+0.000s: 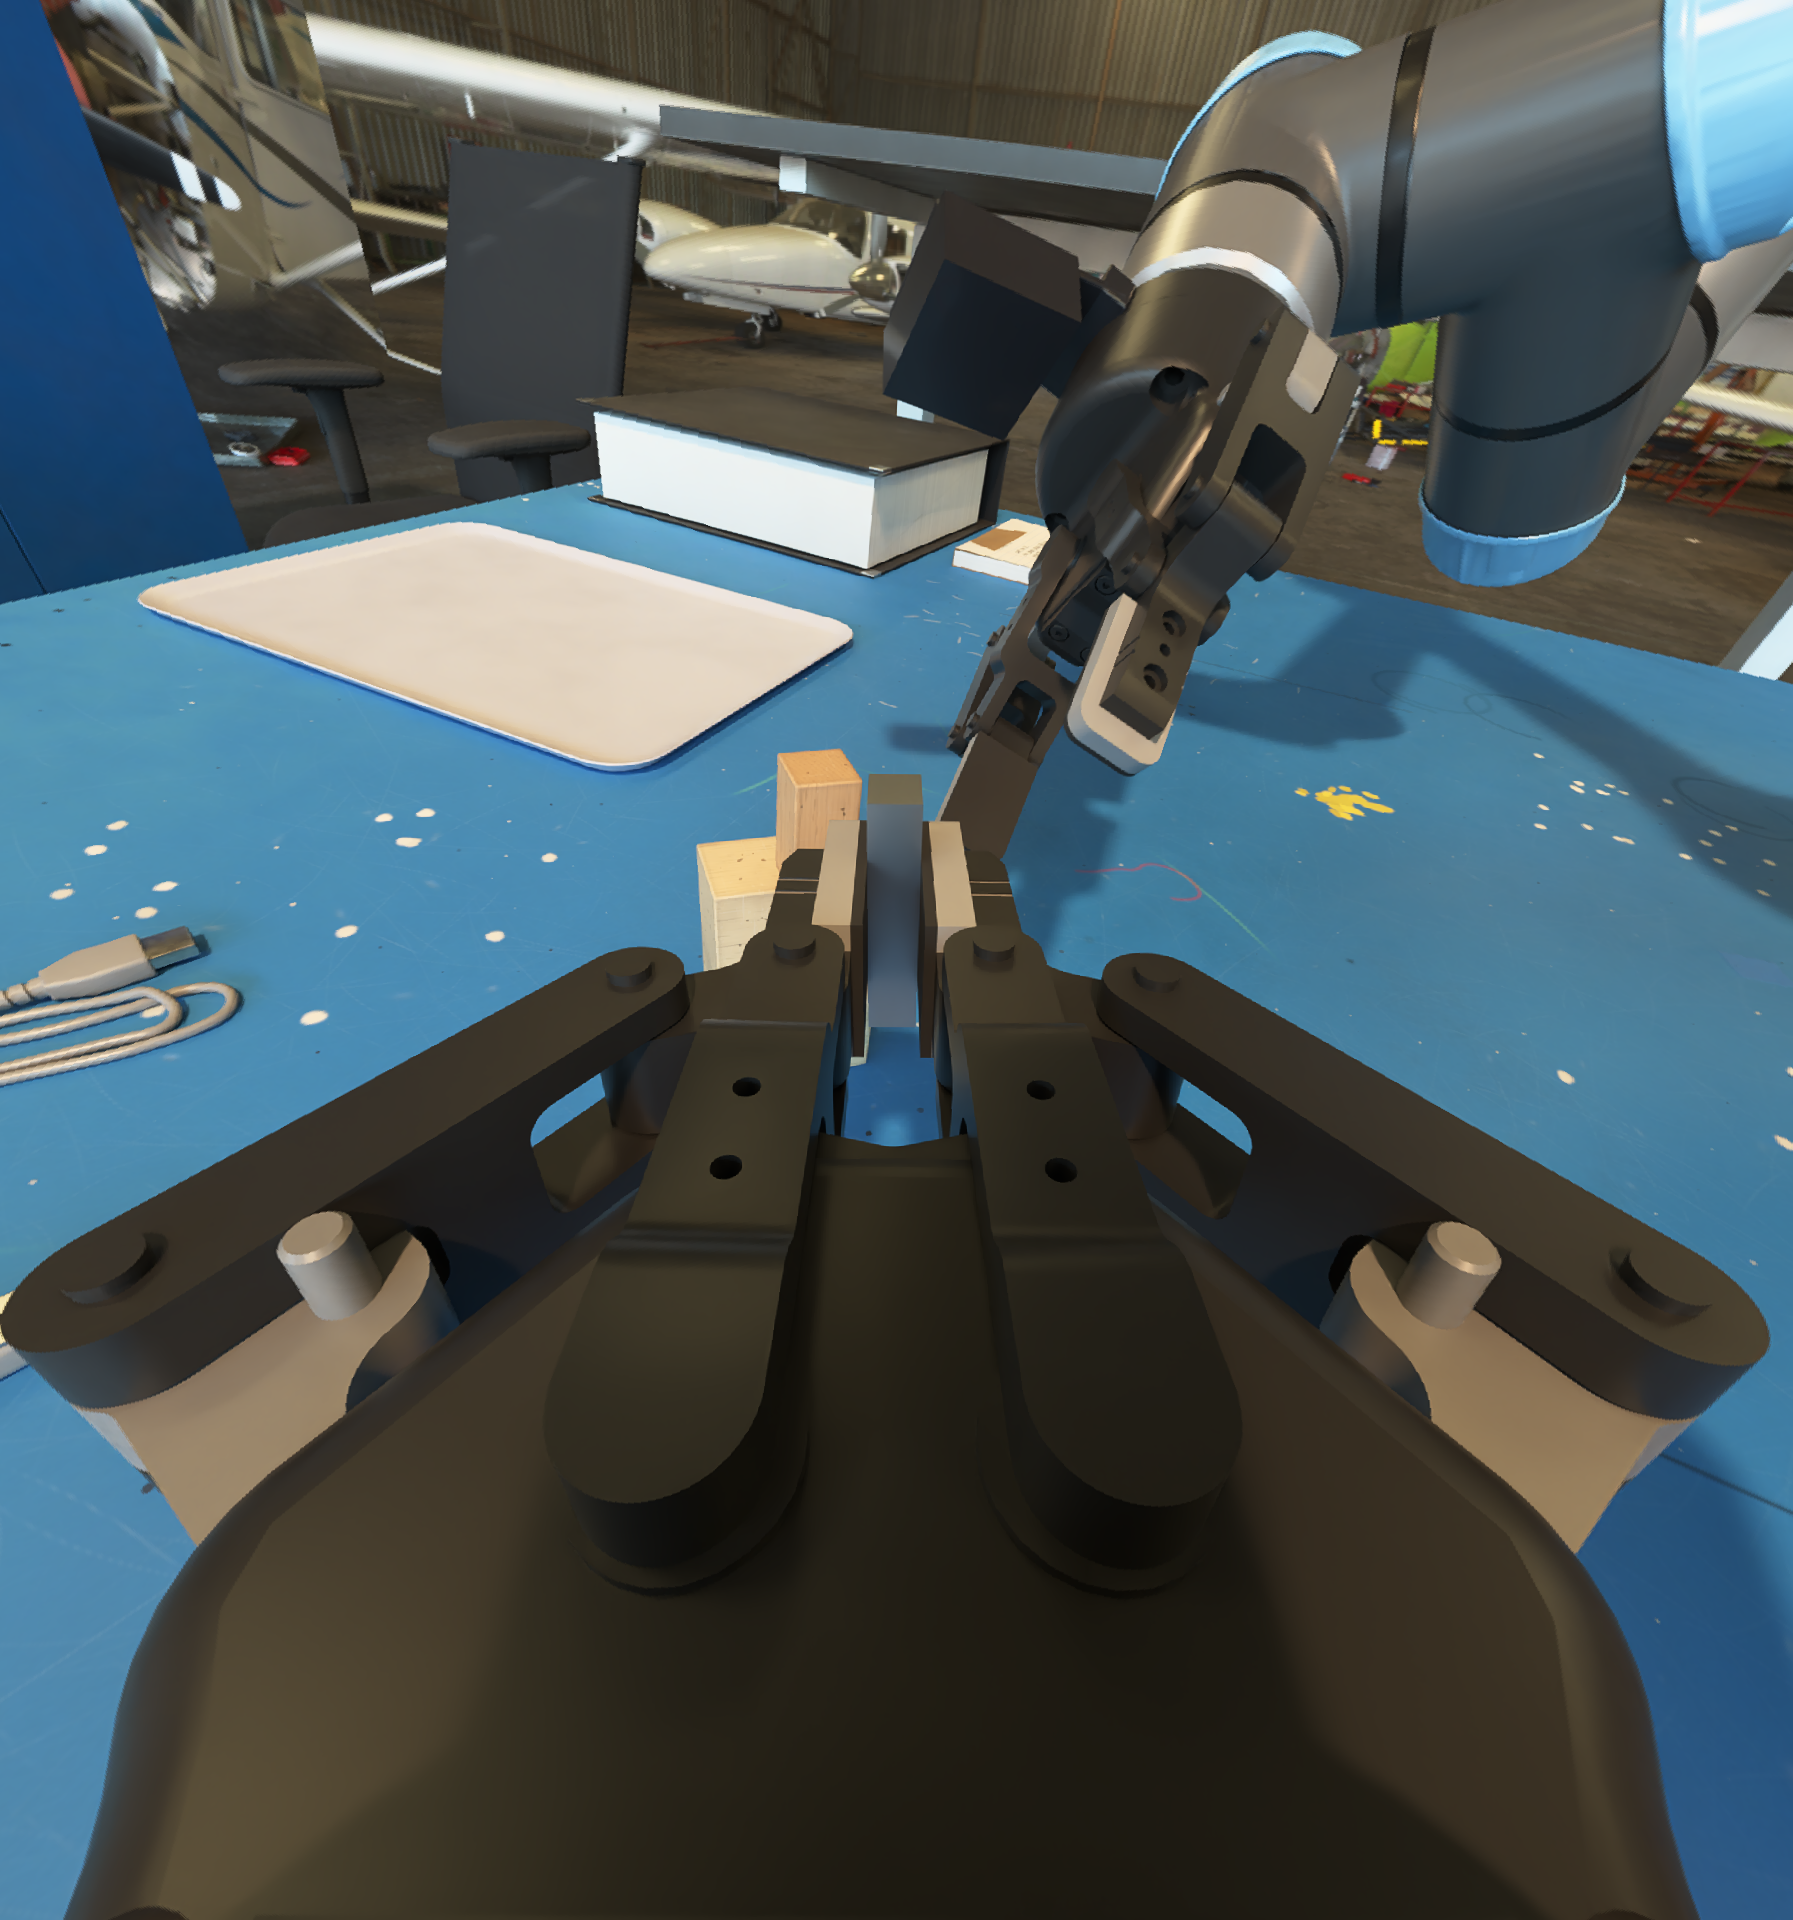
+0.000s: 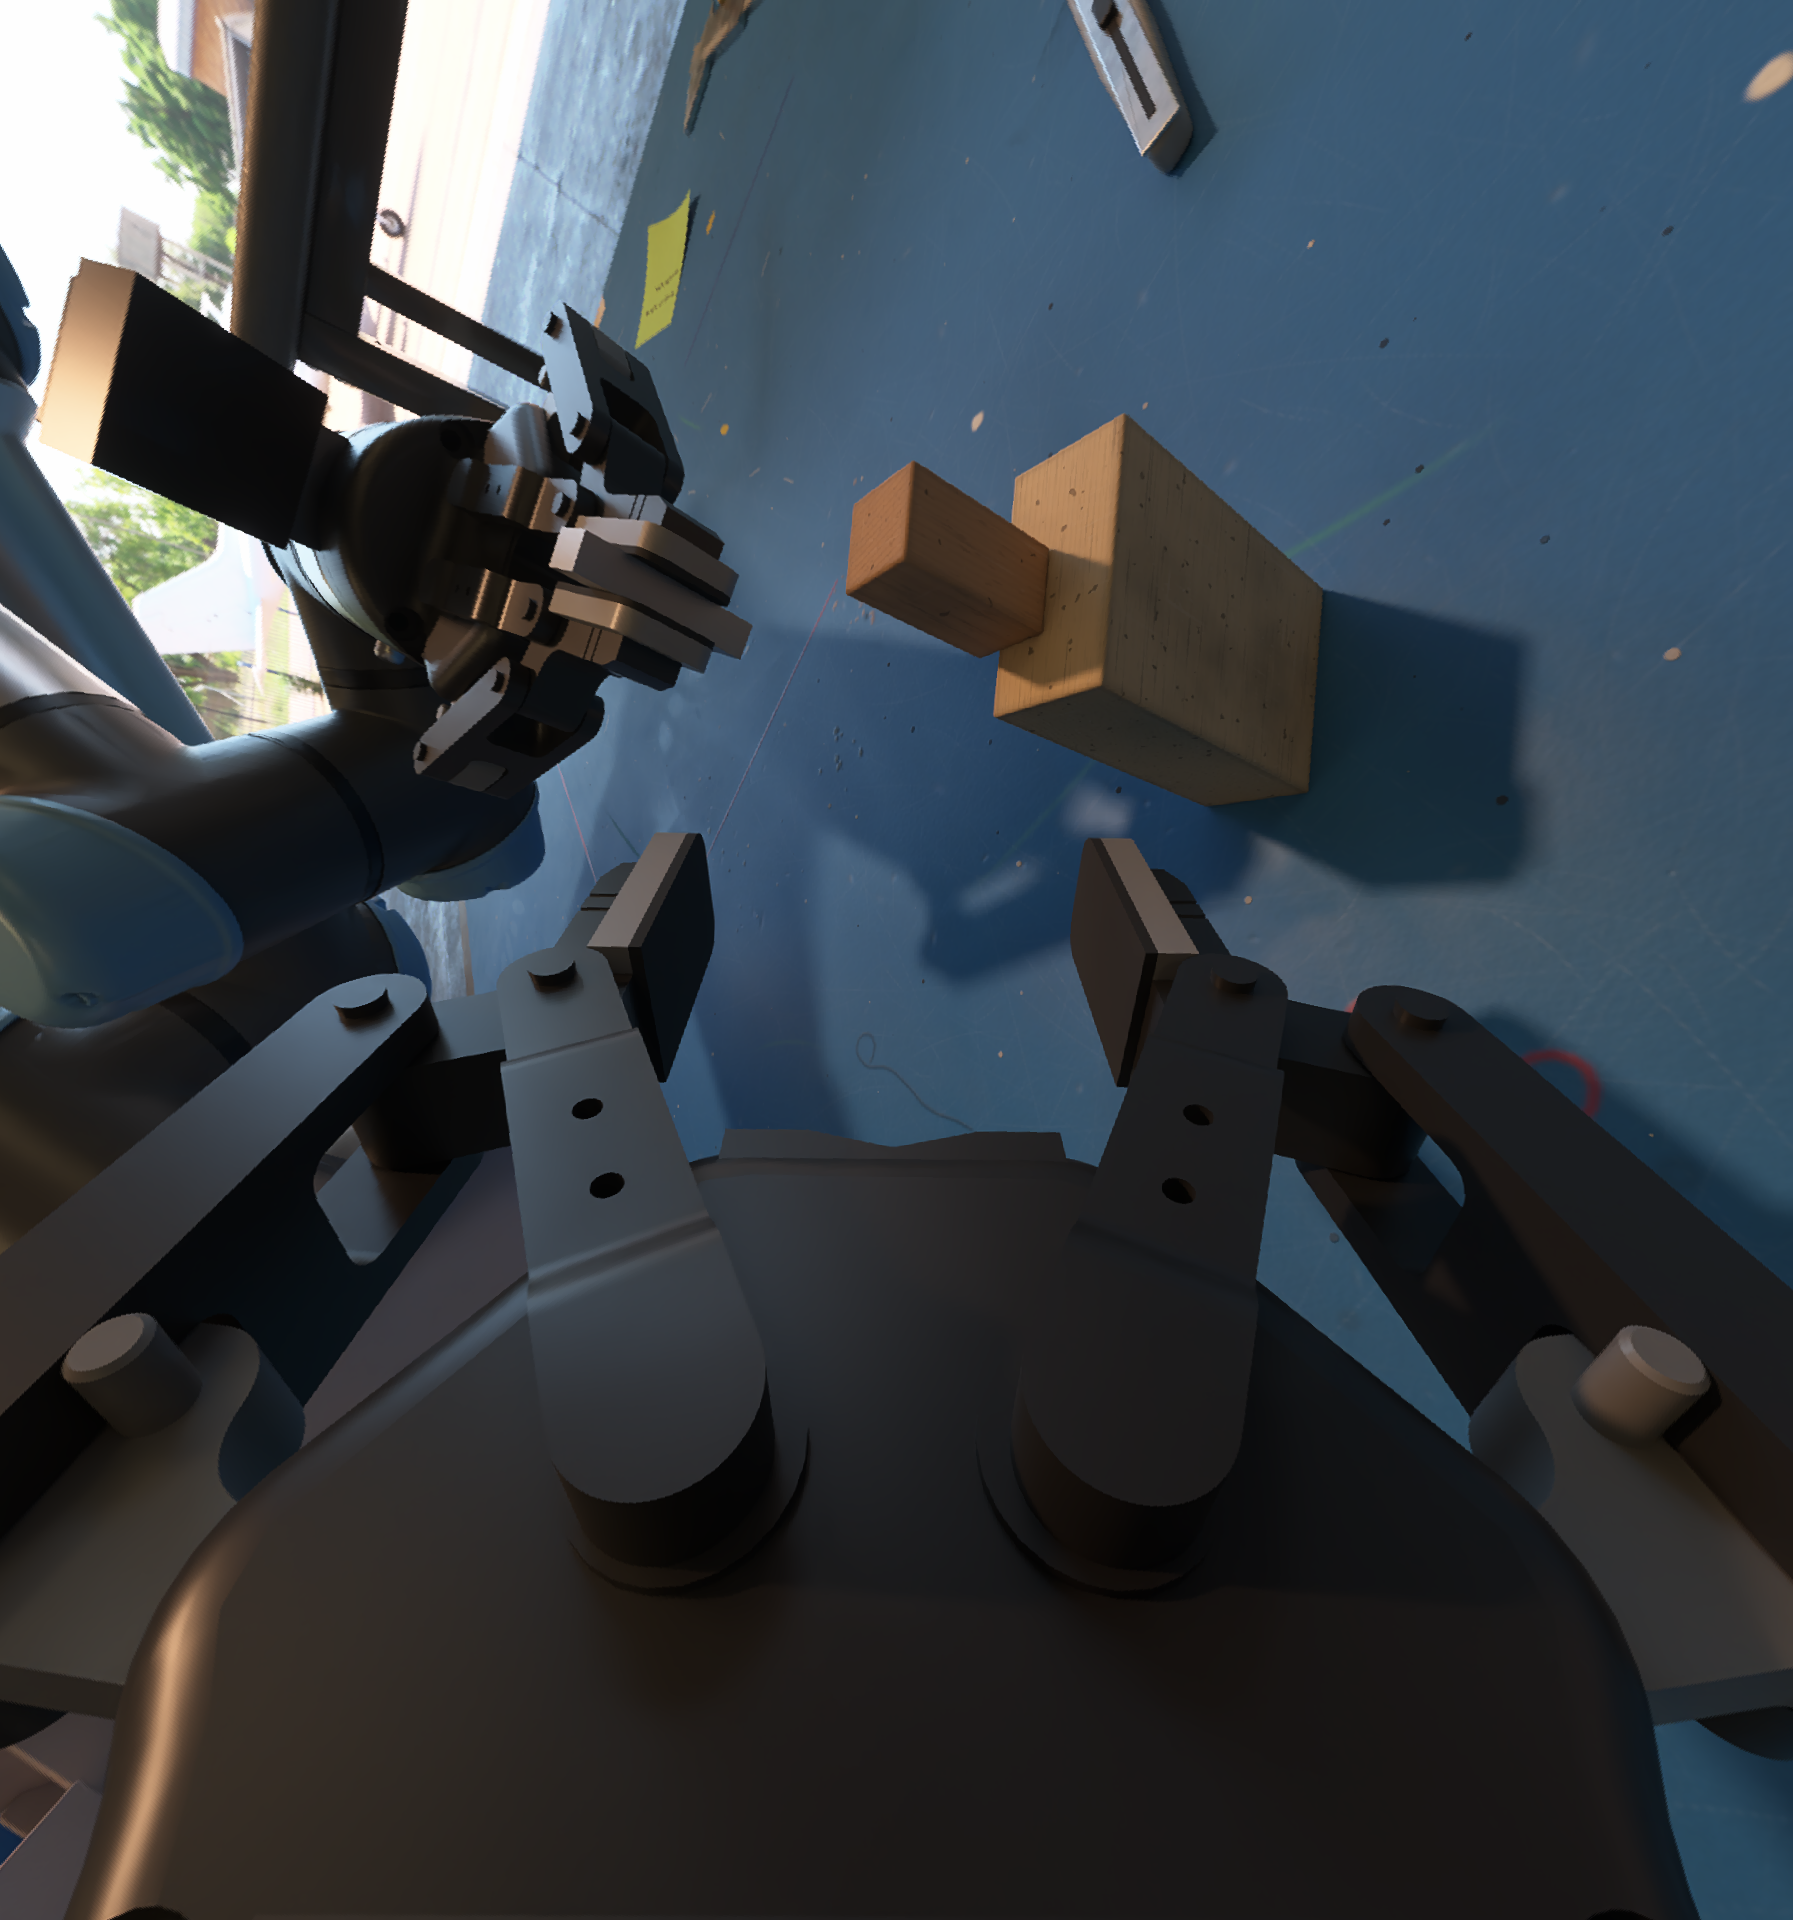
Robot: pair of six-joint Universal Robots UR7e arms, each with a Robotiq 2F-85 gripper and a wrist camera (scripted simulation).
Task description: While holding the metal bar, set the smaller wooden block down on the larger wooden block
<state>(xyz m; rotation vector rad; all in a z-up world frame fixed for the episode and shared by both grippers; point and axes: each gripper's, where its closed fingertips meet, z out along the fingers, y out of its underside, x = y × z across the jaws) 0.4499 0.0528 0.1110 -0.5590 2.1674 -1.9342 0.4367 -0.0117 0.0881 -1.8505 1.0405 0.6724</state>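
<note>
My left gripper (image 1: 893, 883) is shut on a grey metal bar (image 1: 893, 831) and holds it above the blue table. Just behind it to the left, the smaller, darker wooden block (image 1: 817, 800) stands on the larger pale wooden block (image 1: 731, 899). In the right wrist view the smaller block (image 2: 944, 561) rests against the top face of the larger block (image 2: 1162, 613). My right gripper (image 2: 892, 935) is open and empty, a short way from the blocks. It also shows in the left wrist view (image 1: 1053, 758), to the right of the bar. The left gripper (image 2: 684, 597) shows in the right wrist view too.
A white tray (image 1: 497, 634) lies at the left back, with a thick book (image 1: 798, 478) behind it. A grey USB cable (image 1: 92, 997) lies at the left. A yellow note (image 2: 663, 265) and a metal piece (image 2: 1141, 83) lie farther off on the table (image 1: 1391, 987).
</note>
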